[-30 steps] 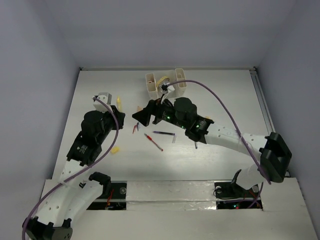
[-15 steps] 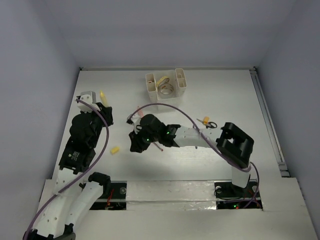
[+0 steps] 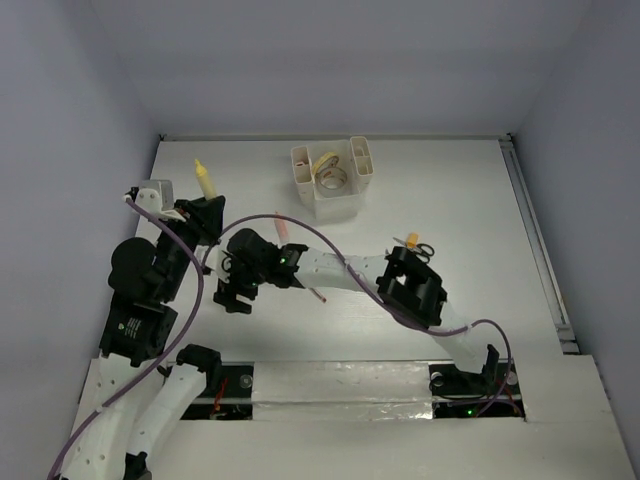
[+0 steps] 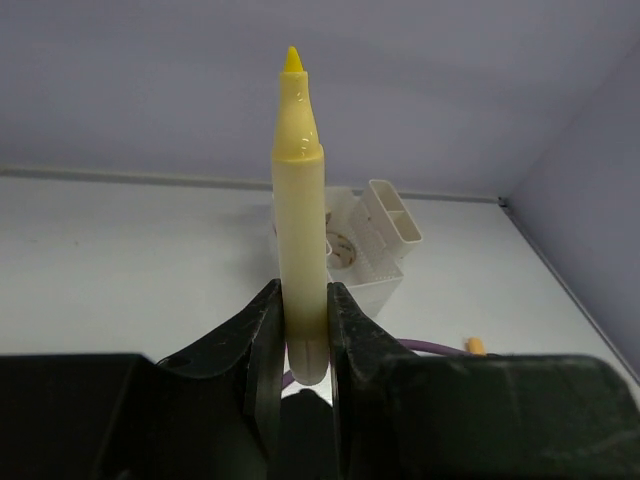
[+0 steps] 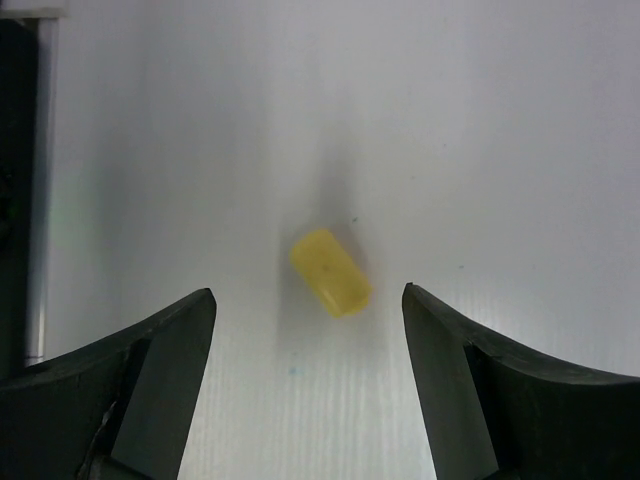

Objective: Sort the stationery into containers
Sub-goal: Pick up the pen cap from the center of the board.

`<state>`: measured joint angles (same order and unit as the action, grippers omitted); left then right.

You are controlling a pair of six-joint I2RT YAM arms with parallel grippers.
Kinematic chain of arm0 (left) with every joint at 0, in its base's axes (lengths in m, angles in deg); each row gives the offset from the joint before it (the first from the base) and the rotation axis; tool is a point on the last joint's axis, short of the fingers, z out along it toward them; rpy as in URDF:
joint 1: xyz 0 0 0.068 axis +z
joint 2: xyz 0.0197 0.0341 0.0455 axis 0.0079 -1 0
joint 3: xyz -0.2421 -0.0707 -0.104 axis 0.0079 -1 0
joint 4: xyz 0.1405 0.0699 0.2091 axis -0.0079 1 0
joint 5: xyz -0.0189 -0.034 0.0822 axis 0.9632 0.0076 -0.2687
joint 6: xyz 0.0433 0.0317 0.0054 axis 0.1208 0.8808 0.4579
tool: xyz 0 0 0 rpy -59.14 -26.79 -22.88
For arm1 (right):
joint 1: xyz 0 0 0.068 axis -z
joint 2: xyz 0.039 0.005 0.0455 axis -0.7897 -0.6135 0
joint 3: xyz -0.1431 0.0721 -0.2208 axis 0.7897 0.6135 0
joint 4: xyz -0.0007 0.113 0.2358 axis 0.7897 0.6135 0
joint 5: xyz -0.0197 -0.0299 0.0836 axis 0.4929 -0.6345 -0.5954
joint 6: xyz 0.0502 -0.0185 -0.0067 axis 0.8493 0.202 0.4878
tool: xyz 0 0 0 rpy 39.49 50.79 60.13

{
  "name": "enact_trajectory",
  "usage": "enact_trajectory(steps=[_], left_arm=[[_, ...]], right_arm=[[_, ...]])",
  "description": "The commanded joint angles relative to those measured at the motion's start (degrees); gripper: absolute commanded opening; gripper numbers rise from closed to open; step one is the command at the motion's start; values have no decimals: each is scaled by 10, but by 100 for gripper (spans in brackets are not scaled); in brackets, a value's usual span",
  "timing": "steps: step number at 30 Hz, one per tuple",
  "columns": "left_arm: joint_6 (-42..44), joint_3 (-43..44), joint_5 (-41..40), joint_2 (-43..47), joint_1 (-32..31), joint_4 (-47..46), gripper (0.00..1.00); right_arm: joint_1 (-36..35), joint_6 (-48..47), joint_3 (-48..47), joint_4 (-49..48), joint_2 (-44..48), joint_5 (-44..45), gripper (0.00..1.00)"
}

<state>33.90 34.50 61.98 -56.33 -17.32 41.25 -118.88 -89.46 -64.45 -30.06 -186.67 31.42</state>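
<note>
Lying between the wide-spread right fingers (image 5: 150, 380), a yellow stub (image 5: 331, 272); left fingers (image 4: 262, 335) clamped on yellow marker (image 4: 300, 200)

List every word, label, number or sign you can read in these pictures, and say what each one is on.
No text can be read anywhere.
The yellow marker, the yellow cap and the white organizer show no lettering in these views.

A short yellow stick (image 5: 331, 272) lies on the white counter (image 5: 480, 130), between the tool's (image 5: 308, 298) spread fingers, touching neither.
</note>
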Motion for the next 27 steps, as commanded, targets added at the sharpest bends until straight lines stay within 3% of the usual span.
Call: enact_trajectory(steps=[1,6,10,21,27], left_arm=[[1,5,32,5,2,-45,0],[5,21,37,10,2,-35,0],[7,21,39,12,2,-33,0],[9,4,34,3,2,-45,0],[8,-5,34,-2,2,-48,0]], right_arm=[[4,-71,-86,67,-35,17,81],[4,-130,-233,177,-120,13,82],[4,-157,-298,234,-159,-4,82],[4,-176,-309,253,-190,-12,80],[4,-155,-315,222,-209,-17,69]])
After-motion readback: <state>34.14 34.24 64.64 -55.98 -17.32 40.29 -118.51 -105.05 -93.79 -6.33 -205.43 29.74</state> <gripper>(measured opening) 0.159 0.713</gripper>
